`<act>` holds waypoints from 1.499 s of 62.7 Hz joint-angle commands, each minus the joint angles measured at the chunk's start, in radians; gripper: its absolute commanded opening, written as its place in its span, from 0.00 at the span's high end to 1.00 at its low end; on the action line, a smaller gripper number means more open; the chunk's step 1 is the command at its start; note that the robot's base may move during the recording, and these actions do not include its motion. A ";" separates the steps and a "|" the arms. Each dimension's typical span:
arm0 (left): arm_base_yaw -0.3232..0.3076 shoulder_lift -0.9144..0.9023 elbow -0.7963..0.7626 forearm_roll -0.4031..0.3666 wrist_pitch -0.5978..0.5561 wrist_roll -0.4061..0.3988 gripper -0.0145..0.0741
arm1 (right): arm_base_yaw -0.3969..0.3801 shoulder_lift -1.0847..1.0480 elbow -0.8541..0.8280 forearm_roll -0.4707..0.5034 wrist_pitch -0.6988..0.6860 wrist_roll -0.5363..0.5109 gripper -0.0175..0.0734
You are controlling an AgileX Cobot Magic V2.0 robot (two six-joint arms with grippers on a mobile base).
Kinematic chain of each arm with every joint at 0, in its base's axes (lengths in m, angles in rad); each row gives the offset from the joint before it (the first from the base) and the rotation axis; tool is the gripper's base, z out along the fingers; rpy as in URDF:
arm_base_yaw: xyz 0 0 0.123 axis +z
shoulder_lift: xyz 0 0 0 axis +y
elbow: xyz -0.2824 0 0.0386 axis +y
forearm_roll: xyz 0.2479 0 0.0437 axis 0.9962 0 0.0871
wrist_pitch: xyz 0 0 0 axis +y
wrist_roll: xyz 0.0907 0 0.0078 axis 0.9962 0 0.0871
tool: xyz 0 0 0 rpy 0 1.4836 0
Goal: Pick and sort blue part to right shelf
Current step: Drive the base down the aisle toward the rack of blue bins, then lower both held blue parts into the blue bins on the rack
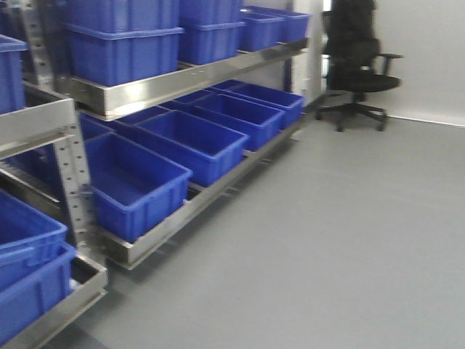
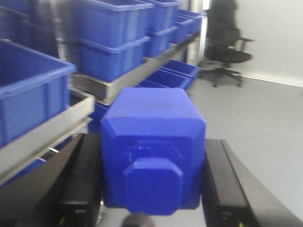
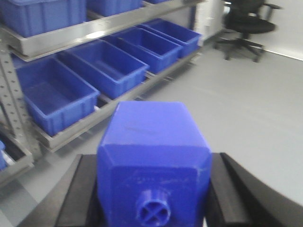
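Note:
My left gripper (image 2: 152,144) is shut on a blue part (image 2: 154,123), a deep-blue block whose square stub points toward the camera, held between the two black fingers (image 2: 83,184). In the right wrist view, my right gripper (image 3: 154,163) is likewise shut on a second blue part (image 3: 151,135), whose end shows a small round cross-marked peg. The stainless-steel shelf (image 1: 174,80) with open blue bins (image 1: 192,138) runs along the left, ahead of both grippers and apart from them. Neither gripper shows in the front view.
A nearer rack section with a perforated steel post (image 1: 73,182) and blue bins (image 1: 29,240) stands at the left foreground. A black office chair (image 1: 360,73) stands at the back by the wall. Grey floor (image 1: 341,240) spreads to the right.

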 commanded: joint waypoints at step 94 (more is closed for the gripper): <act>0.001 0.009 -0.030 -0.005 -0.097 0.000 0.58 | -0.006 0.004 -0.032 0.002 -0.098 -0.009 0.44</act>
